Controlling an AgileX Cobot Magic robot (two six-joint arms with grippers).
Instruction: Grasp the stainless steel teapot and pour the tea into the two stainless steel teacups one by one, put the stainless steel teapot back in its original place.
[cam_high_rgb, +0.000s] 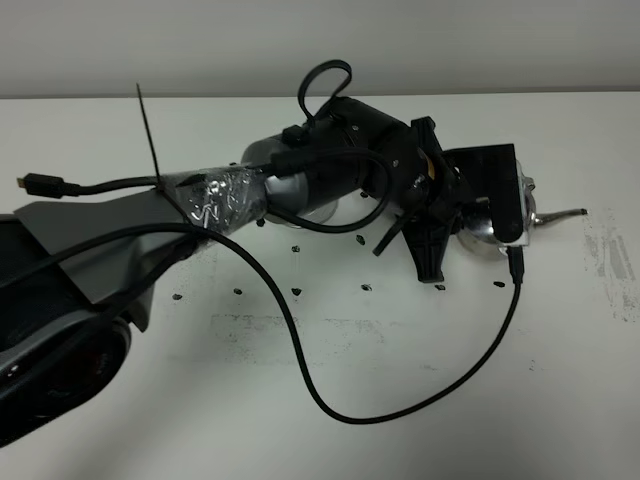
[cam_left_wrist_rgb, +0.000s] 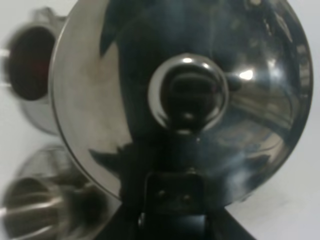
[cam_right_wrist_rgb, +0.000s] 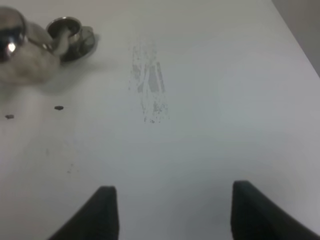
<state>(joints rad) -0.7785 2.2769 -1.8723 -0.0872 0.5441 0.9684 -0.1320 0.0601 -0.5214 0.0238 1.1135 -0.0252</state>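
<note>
Gripping the stainless steel teapot (cam_left_wrist_rgb: 250, 100)
We saw the left gripper (cam_high_rgb: 432, 200) pinching the teapot; the right gripper (cam_right_wrist_rgb: 167, 215) stood spread above the table (cam_right_wrist_rgb: 225, 100).

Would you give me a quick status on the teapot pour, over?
Left gripper shut on stainless steel teapot. Right gripper open, holding nothing. One teacup holds tea. Nothing in the way seen.

White table (cam_high_rgb: 480, 400) seen from above. Small black marks (cam_high_rgb: 366, 288) run across its middle. A grey scuffed patch (cam_high_rgb: 612, 258) lies at three o'clock. A steel teacup (cam_right_wrist_rgb: 70, 32) stands on its saucer (cam_right_wrist_rgb: 86, 44).
</note>
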